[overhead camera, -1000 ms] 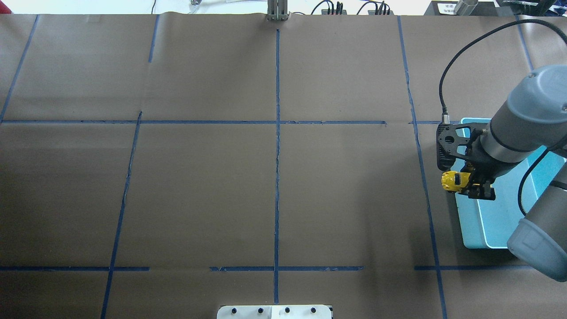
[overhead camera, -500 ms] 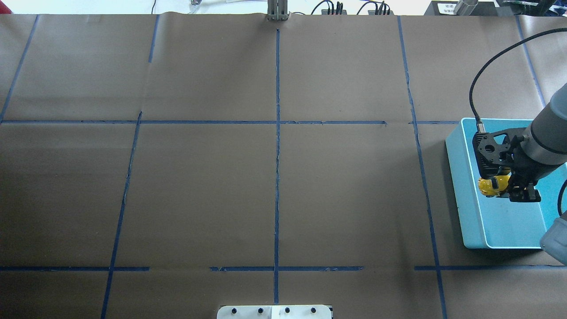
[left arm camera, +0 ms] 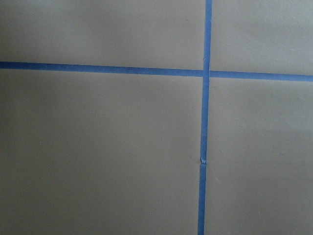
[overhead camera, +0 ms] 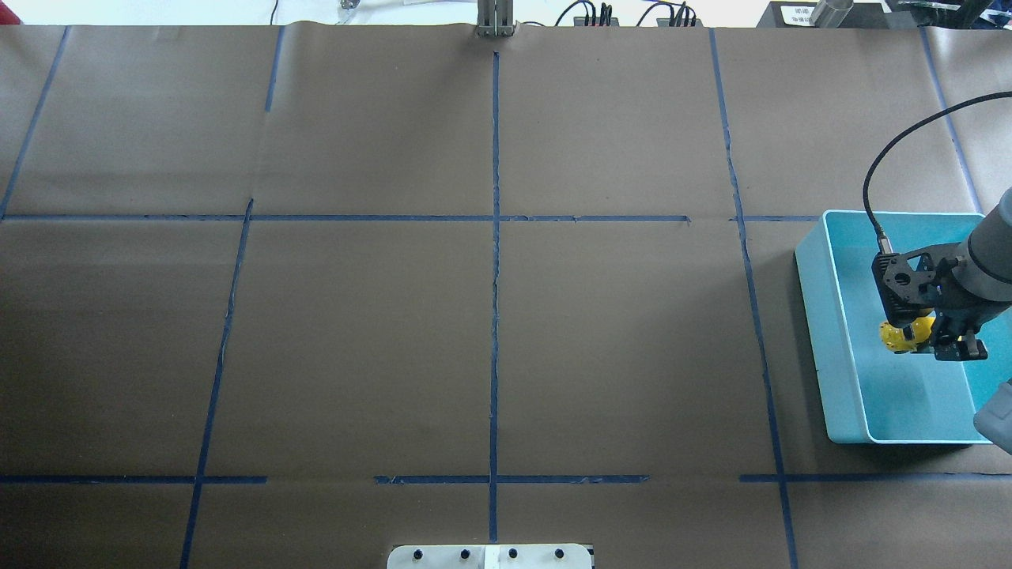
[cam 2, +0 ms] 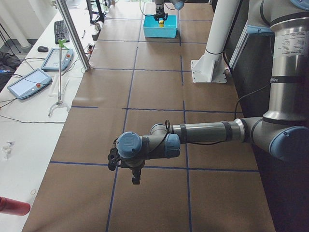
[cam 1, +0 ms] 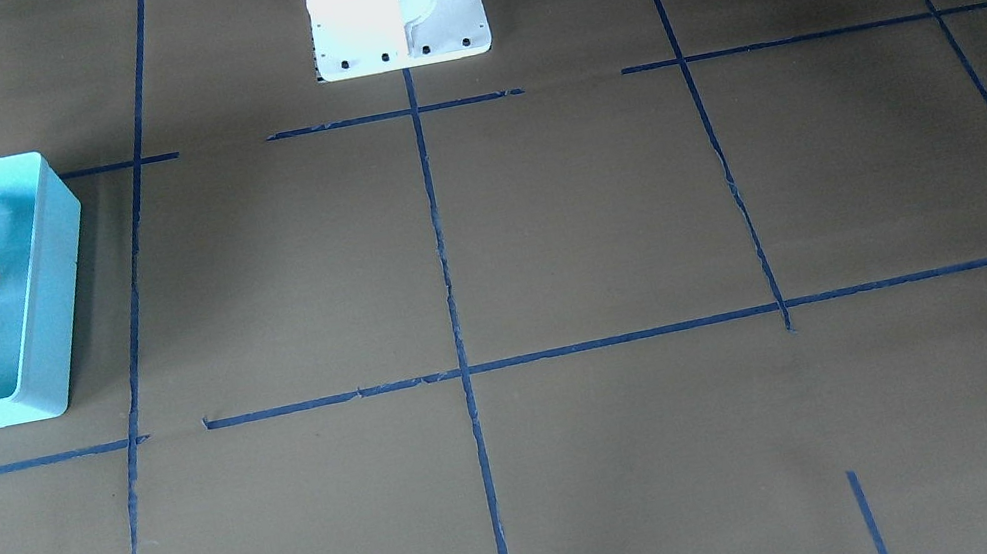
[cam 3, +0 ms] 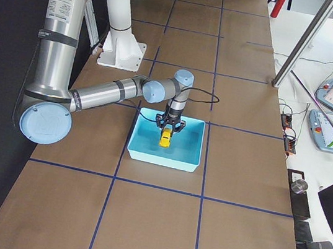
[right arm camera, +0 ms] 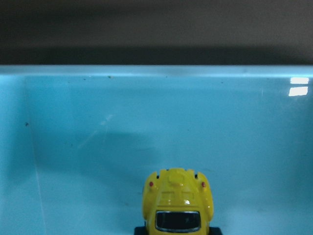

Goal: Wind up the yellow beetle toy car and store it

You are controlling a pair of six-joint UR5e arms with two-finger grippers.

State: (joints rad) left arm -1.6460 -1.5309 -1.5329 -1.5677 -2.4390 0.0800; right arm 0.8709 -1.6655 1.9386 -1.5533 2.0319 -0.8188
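The tiny bright yellow beetle-shaped toy car (overhead camera: 901,336) with dark windows now hangs well inside the light blue rectangular plastic bin (overhead camera: 814,340), low over its floor. A second ago it was out past the bin's wall, over the brown paper-covered surface (overhead camera: 617,340), and half a second ago it had just crossed the rim, so the carry has moved inward and downward. The right arm's fingers (overhead camera: 941,345) are closed narrowly on the car, gripping it around the middle, as the right side view shows. In the right wrist view the rounded yellow body sits at the bottom centre with turquoise floor and the far bin wall beyond it, and a soft shadow falls to the left. Whether the wheels already touch the floor cannot be told.

Judging from this, the storing step is nearly done: what remains is to let go and lift clear. A release from this low height should keep the car from bouncing or rolling far, though a wound spring could send it against a wall.

The left arm's fingers (cam 2: 136,176) hang over the surface far from the bin, and I cannot tell how wide they are
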